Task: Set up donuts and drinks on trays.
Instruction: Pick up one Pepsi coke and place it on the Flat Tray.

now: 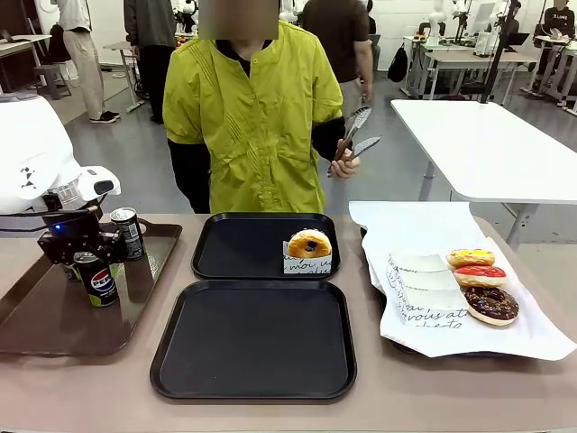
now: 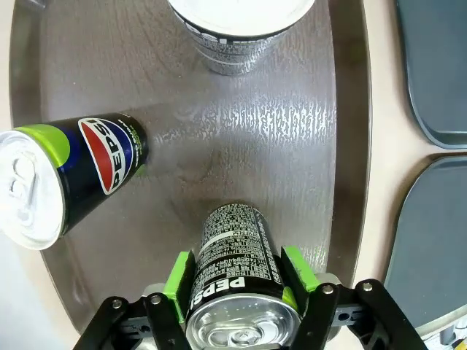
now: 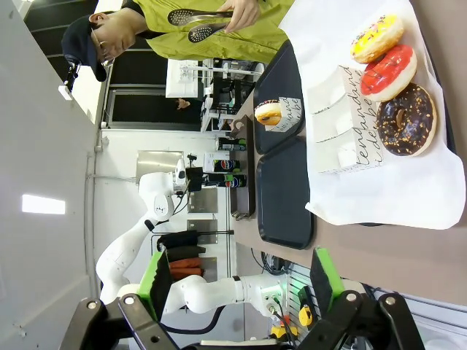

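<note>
My left gripper (image 1: pixel 94 268) hangs over the brown tray, shut on a Pepsi can (image 1: pixel 96 285). In the left wrist view its green pads (image 2: pixel 177 283) press both sides of that can (image 2: pixel 235 273). A second can (image 2: pixel 69 171) stands to the left and a third (image 2: pixel 235 29) ahead. Two black trays lie mid-table. The near one (image 1: pixel 252 338) is bare. The far one (image 1: pixel 239 248) carries a sleeved donut (image 1: pixel 309 245). Yellow (image 1: pixel 471 258), red (image 1: pixel 480 275) and chocolate (image 1: pixel 489 304) donuts rest on white paper at the right. My right gripper (image 3: pixel 239 283) is open, high above the table.
The glossy brown tray (image 1: pixel 36 316) fills the left end, with another can (image 1: pixel 129 232) at its back. Empty paper sleeves (image 1: pixel 422 284) lie beside the loose donuts. A person in a yellow-green top stands across the table holding tongs (image 1: pixel 356 135).
</note>
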Robot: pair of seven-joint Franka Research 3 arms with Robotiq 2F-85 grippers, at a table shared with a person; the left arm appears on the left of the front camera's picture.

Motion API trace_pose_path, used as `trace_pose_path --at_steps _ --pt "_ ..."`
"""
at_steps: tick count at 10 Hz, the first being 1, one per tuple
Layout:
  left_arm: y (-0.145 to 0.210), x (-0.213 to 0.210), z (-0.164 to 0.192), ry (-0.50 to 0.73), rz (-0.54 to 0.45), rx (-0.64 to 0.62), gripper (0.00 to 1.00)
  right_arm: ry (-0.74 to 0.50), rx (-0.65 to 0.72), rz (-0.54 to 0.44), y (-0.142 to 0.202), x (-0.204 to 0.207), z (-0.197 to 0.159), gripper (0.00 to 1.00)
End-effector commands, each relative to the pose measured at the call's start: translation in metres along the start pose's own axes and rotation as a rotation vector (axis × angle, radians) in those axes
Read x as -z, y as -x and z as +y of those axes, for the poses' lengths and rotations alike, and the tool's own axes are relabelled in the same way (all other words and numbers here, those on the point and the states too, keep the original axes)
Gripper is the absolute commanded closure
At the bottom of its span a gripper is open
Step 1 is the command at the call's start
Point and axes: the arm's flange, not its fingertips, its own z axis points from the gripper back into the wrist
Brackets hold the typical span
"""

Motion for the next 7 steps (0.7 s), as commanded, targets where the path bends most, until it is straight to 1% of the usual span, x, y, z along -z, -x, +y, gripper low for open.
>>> trace_pose_path --at_steps 1,2,3,4,5,6,7 --pt "0.005 0.001 -0.004 -0.029 0.005 -0.018 0.93 -0.002 -0.003 0.002 0.0 0.0 0.001 0.0" --pt "0.004 0.001 -0.004 -0.032 0.006 -0.021 1.0 -0.002 -0.003 0.002 0.0 0.0 0.001 0.0" --pt "0.004 0.0 -0.004 -0.038 0.004 -0.028 1.0 -0.002 -0.003 0.002 0.0 0.0 0.001 0.0" --pt "0.001 -0.004 -0.006 -0.042 0.004 -0.088 1.0 -0.002 -0.003 0.002 0.0 0.0 0.001 0.0" --pt "0.001 -0.022 -0.011 -0.009 0.018 -0.08 1.0 -0.002 -0.003 0.002 0.0 0.0 0.001 0.0" --pt "0.003 -0.05 -0.019 0.004 0.013 -0.063 1.0 -0.002 -0.003 0.002 0.0 0.0 0.001 0.0" --pt "0.002 -0.082 -0.024 0.016 0.03 -0.068 1.0 -0.002 -0.003 0.002 0.0 0.0 0.001 0.0"
